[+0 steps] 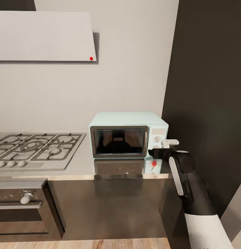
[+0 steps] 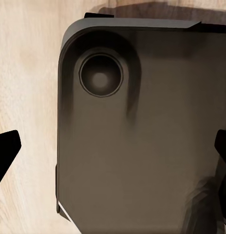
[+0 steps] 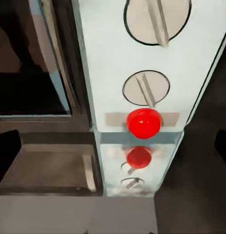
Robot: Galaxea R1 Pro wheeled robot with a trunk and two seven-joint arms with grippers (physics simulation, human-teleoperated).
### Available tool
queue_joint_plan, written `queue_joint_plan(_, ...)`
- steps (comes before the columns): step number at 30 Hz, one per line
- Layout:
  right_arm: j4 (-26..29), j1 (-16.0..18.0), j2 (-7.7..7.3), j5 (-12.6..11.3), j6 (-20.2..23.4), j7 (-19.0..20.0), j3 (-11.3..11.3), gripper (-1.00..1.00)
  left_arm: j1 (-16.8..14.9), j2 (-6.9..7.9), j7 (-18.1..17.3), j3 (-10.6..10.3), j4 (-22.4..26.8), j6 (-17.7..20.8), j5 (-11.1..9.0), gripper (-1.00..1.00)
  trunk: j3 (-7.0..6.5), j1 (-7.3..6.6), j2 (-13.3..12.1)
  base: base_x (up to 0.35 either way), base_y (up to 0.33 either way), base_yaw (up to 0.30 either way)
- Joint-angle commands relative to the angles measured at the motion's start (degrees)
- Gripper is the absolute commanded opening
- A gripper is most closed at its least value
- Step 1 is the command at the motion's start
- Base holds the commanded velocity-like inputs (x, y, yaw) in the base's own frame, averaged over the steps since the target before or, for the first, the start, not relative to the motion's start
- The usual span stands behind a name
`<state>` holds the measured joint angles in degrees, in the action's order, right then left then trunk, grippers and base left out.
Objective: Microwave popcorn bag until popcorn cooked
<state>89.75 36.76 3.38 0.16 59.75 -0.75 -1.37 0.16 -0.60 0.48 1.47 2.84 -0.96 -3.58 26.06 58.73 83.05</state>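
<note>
Running across the head view, the glossy grey countertop (image 1: 82, 166) tops dark brown cabinet fronts (image 1: 110, 204) and carries a steel gas hob (image 1: 34, 148) at its left end, with a built-in black oven (image 1: 20, 211) below that hob and a pale range hood (image 1: 44, 36) on the wall above. Toward the right end of the slab, just beside a tall dark panel (image 1: 210, 86), stands the mint-blue microwave (image 1: 127, 119); its dark glass door (image 1: 118, 141) sits flush in its silver frame, and its front is mirrored in the shiny surface. The popcorn bag is not to be made out anywhere on the slab, and whether it sits behind the dark glass cannot be told. The right gripper (image 1: 169, 147) is raised in front of the microwave's knob panel (image 3: 142, 63), its dark fingertips (image 3: 6, 156) standing far apart at the two edges of the right wrist view, grasping nothing. Between them that view shows two round knobs (image 3: 146, 88) and a red button (image 3: 143, 123) low on the panel, with their reflection below. The left gripper (image 2: 113, 151) hangs over a dark rounded panel (image 2: 142, 126) and pale wood floor (image 2: 25, 73), its black fingers (image 2: 6, 148) likewise spread wide and empty.
</note>
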Motion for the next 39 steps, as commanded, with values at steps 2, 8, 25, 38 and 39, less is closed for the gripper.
queue_joint_plan(2, -0.27, 0.25, 1.07, 0.40, 0.25, -0.43, 0.03, 1.00, 0.02, -0.02, 0.05, 0.11, 0.07, -0.09, -0.37, 1.00, 0.05, 0.00, 0.03, 0.000, 0.000, 0.000)
queue_joint_plan(8, -1.97, -0.59, 1.11, 0.41, -5.49, -0.62, 0.05, 1.00, 0.02, -0.02, 0.05, 0.11, 0.07, -0.09, -0.37, 1.00, 0.05, 0.00, 0.03, 0.000, 0.000, 0.000)
queue_joint_plan(25, -18.21, -0.65, 1.02, 0.55, -20.90, -0.64, 0.05, 1.00, 0.02, -0.06, -0.02, 0.11, 0.14, -0.09, -0.20, 1.00, 0.05, 0.00, 0.03, 0.000, 0.005, 0.000)
queue_joint_plan(38, -18.81, -0.64, 0.89, 0.81, -20.91, -0.84, 0.22, 1.00, 0.02, -0.12, 0.15, 0.20, 0.24, -0.09, -0.29, 1.00, 0.05, 0.00, 0.03, 0.000, 0.075, 0.000)
queue_joint_plan(39, -18.81, -0.64, 0.88, 0.81, -20.91, -0.84, 0.22, 1.00, 0.02, -0.11, 0.15, 0.20, 0.24, -0.09, -0.29, 1.00, 0.05, 0.00, 0.03, 0.000, 0.038, 0.000)
